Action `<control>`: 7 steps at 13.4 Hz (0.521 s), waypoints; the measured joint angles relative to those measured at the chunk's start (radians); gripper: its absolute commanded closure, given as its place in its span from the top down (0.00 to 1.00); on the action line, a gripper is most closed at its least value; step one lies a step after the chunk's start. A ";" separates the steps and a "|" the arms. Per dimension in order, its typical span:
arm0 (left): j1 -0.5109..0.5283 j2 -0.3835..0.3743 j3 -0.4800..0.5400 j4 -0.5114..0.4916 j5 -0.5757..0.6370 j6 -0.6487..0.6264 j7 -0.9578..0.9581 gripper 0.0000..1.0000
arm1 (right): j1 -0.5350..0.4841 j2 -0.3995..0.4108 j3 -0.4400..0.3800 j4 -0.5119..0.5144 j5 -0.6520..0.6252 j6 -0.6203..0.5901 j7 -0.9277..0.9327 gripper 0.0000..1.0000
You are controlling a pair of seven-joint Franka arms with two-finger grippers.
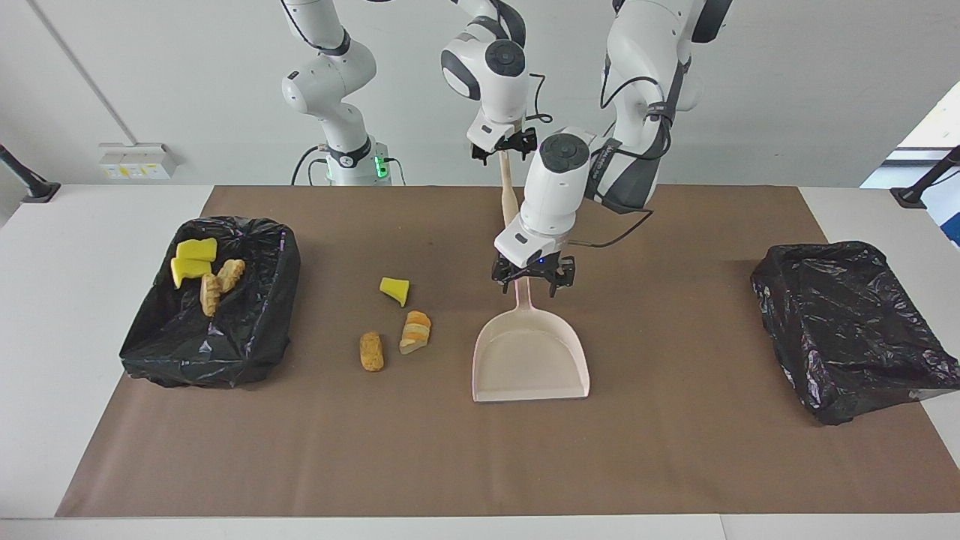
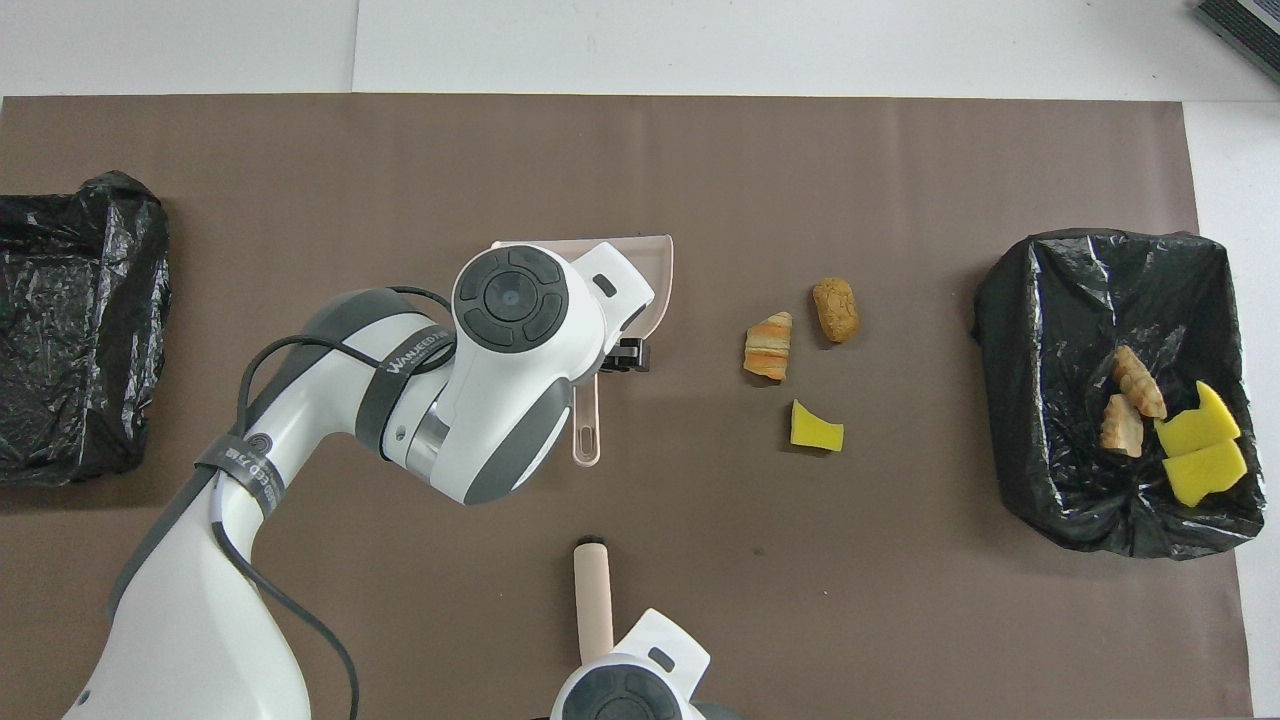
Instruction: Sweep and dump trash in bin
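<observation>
**Left gripper over dustpan handle, right gripper over brush**

The left gripper is low over the handle of the dustpan, with its jaws apart, one on each side of the handle. Whether they touch the handle cannot be told. The dustpan lies flat on the brown mat near the middle of the table, with its handle pointing toward the robots.

The right gripper is raised over the mat's edge nearest the robots. Its jaws are open over the brush, which lies with one end hidden by the left arm.

Three pieces of trash lie on the mat beside the dustpan, toward the right arm's end of the table: a yellow wedge, a striped piece and a brown nugget. The wedge is nearest the robots; the nugget is farthest.

Four further pieces lie in the bin at the right arm's end of the table: two yellow wedges and two tan ridged pieces. A second bin, lined in black, stands at the left arm's end.
</observation>
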 measured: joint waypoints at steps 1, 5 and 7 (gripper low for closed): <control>-0.006 0.008 0.001 -0.011 0.000 0.011 -0.002 1.00 | 0.019 0.004 0.000 -0.023 0.001 0.038 0.017 1.00; -0.016 0.046 0.002 -0.025 0.000 0.034 -0.004 0.86 | 0.089 0.035 0.000 -0.107 0.001 0.174 0.064 1.00; -0.016 0.047 0.004 -0.029 0.000 0.033 -0.005 0.54 | 0.091 0.035 -0.001 -0.119 0.001 0.184 0.064 0.91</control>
